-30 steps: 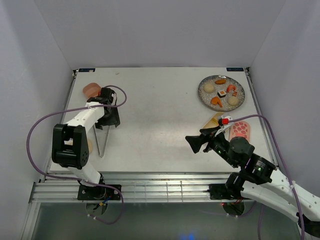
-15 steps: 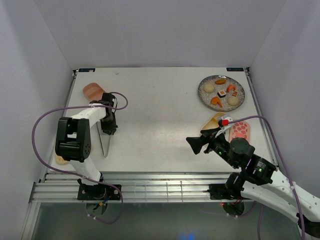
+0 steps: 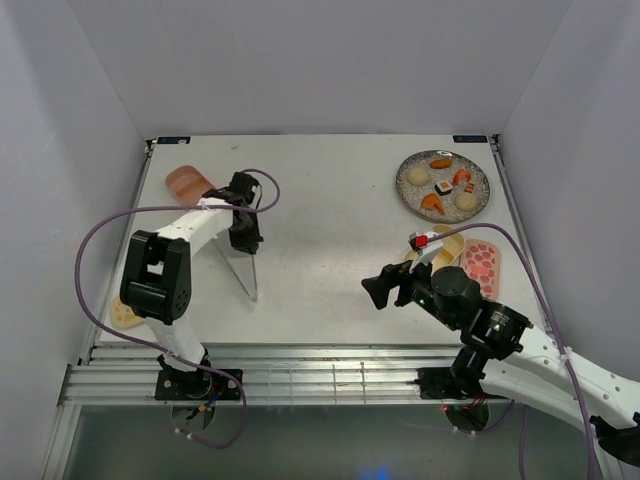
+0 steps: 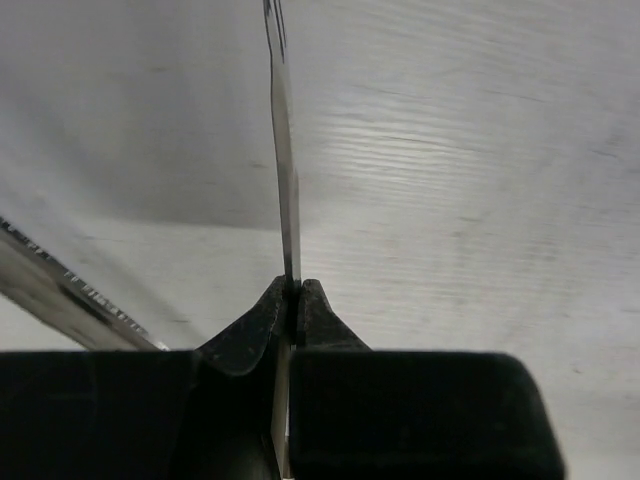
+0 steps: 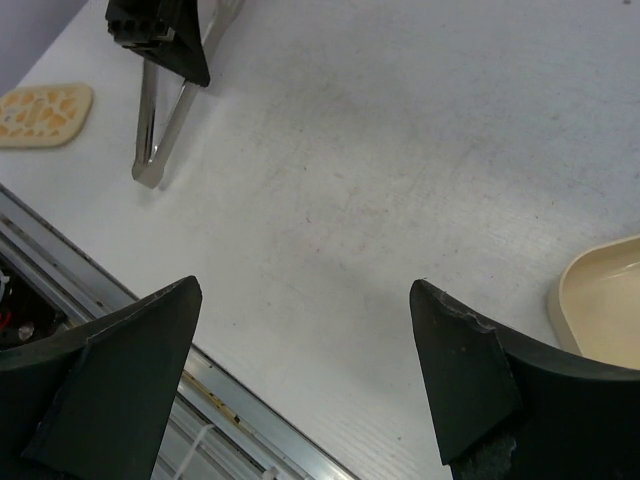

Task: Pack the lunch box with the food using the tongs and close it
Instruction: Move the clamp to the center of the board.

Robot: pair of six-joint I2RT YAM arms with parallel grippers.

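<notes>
The tongs (image 3: 247, 268) look like thin polished metal: light, springy and slick, so likely to pivot in a pinch. They sit left of centre over the table (image 3: 330, 230), tips pointing toward the far edge. The left gripper (image 3: 244, 233) is pinched narrow on the middle of one arm. Gripping both arms would probably squeeze the tips better. The right gripper (image 3: 378, 288) gapes wide and empty beside the tan tray (image 3: 447, 243), and the food (image 3: 443, 187) is at far right.

White table (image 3: 330, 230): grey plate (image 3: 403, 190) upper right; pink tray (image 3: 185, 182) upper left; tan lid (image 3: 124, 314) lower left; tan tray (image 3: 452, 243) and pink lid (image 3: 482, 262) at right.
</notes>
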